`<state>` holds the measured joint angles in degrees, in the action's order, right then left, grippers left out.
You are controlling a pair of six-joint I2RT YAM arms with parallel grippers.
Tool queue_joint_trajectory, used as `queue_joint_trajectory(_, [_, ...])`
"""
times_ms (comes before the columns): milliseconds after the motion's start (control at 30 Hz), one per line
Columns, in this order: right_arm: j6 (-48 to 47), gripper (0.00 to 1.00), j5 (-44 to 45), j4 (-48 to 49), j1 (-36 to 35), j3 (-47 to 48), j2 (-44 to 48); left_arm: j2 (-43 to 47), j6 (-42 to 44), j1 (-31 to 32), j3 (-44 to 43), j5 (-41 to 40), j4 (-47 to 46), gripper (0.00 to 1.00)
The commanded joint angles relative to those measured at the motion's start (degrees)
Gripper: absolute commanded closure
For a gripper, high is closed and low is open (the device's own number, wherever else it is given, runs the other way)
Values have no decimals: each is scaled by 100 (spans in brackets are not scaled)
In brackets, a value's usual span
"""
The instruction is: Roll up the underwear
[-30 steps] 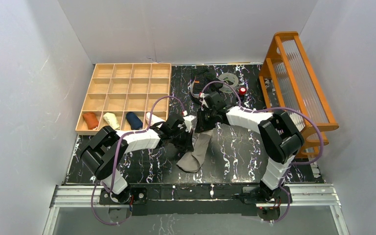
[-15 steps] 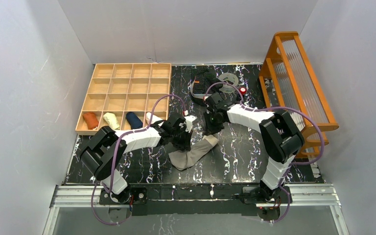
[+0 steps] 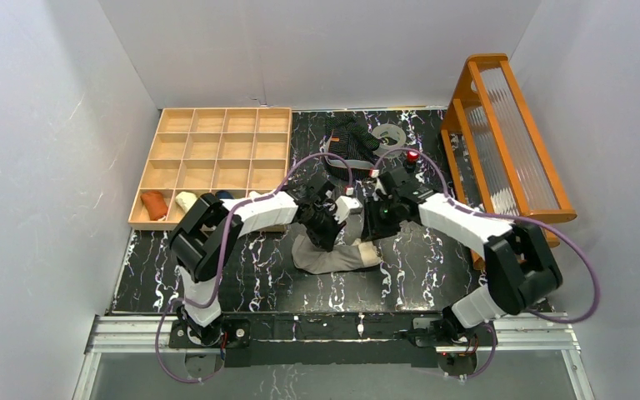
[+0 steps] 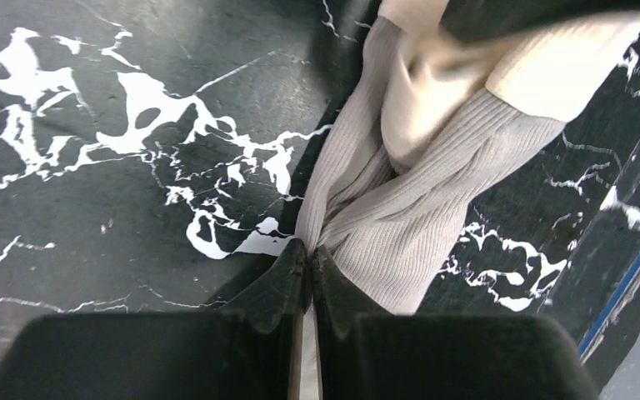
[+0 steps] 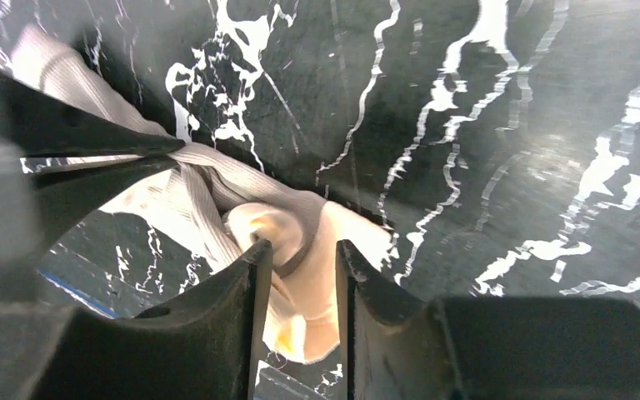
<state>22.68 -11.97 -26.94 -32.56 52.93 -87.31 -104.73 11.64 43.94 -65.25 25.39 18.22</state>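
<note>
The beige-grey underwear (image 3: 333, 256) lies bunched on the black marble table, in front of both grippers. My left gripper (image 3: 327, 235) is shut on a fold of it; in the left wrist view the fingertips (image 4: 293, 265) pinch the ribbed cloth (image 4: 417, 225). My right gripper (image 3: 375, 227) is just above the cloth's right end; its jaws stand a little apart and hold nothing. The left gripper's fingers (image 5: 75, 125) show in the right wrist view, on the cloth. The black striped underwear (image 3: 348, 136) lies at the back of the table.
A wooden compartment tray (image 3: 217, 150) stands at the back left with rolled garments in its front row. A clear tape ring (image 3: 392, 133) and a small red-topped object (image 3: 412, 156) lie behind the right gripper. An orange rack (image 3: 508, 142) stands at the right.
The right gripper has moved right, above the beige-grey underwear. The cloth has turned from a long upright strip to a low bunch lying crosswise on the table.
</note>
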Motion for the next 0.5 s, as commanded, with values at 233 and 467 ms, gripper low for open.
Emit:
queue_joint_trajectory(233, [542,68,-1575,1705,997,-825,1431,-731,676,-149,-1174,424,1393,96])
queue_joint_trajectory(467, [1548,87,-2580,3021,952,-1698,1277,-523,235,-321,-906,409,850,93])
